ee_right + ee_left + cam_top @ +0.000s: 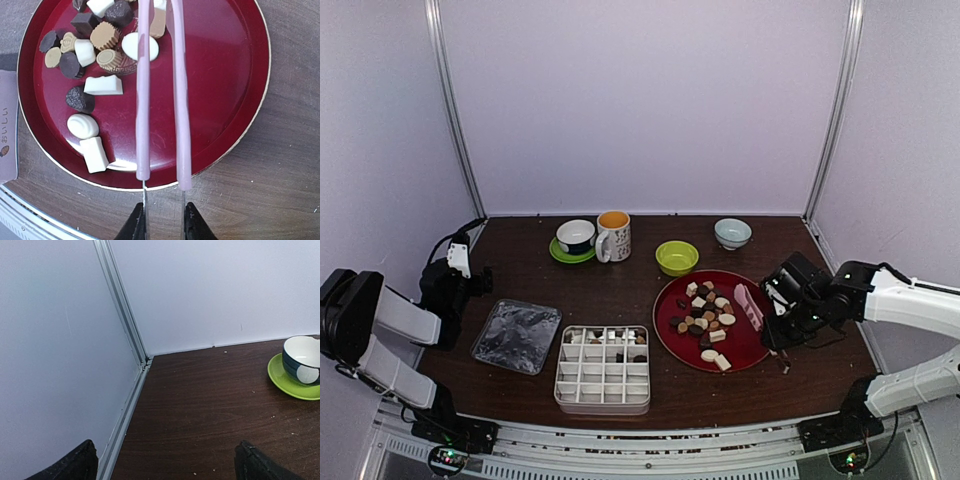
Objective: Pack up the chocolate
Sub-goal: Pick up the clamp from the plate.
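- The right end effector (164,222) is clenched on the pink tongs (143,100). The near ends of the tongs sit between its two black fingers.
- The two arms of the tongs run side by side, slightly apart, out over the red plate (220,75). Their tips lie past the top edge of the wrist view.
- The chocolate (102,85) lies mostly on the plate, bunched on its left half in dark, tan and white pieces. One tong arm crosses above a white oval piece.
- A few more pieces sit in the back row of the divided tray (603,385), just left of the plate.
- The left end effector (165,465) is released, fingers wide, above the bare tabletop (210,405) near the back-left corner.
- A cup (302,360) stands on a green saucer (290,385) to its right.
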Available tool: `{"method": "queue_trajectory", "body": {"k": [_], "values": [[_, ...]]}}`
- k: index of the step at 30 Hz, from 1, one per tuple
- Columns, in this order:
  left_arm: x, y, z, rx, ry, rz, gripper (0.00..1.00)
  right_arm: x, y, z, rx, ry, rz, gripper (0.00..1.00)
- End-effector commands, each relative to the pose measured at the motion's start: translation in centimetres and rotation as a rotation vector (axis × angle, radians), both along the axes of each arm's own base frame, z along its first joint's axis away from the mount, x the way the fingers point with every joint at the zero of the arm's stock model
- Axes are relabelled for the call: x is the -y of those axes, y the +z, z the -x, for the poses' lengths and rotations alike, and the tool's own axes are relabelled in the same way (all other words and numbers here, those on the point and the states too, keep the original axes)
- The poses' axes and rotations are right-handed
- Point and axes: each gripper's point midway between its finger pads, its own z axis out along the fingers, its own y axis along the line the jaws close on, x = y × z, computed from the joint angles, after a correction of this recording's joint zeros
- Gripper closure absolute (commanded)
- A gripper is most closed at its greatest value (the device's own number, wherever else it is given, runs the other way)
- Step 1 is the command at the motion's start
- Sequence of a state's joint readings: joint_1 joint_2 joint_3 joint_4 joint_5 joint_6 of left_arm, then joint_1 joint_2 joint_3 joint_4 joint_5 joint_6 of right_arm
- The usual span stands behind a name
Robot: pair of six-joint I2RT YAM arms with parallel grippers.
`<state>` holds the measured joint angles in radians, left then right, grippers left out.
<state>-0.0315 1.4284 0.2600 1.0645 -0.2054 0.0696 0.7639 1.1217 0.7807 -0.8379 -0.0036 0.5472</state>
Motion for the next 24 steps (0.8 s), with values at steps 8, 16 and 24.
{"method": "queue_trajectory", "body": {"k": [8,16,24], "values": [[-0.40,1.31,-0.37,0.044,0.014,0.002,0.02,-0.62,-0.31,0.86,-0.039,0.024,-0.030,0.75],[-0.40,1.28,-0.37,0.043,0.014,0.001,0.02,-0.71,-0.03,0.87,-0.043,0.040,-0.023,0.75],[-0.43,1.31,-0.37,0.044,0.015,0.003,0.02,-0.82,-0.14,0.76,-0.043,0.039,-0.024,0.75]]}}
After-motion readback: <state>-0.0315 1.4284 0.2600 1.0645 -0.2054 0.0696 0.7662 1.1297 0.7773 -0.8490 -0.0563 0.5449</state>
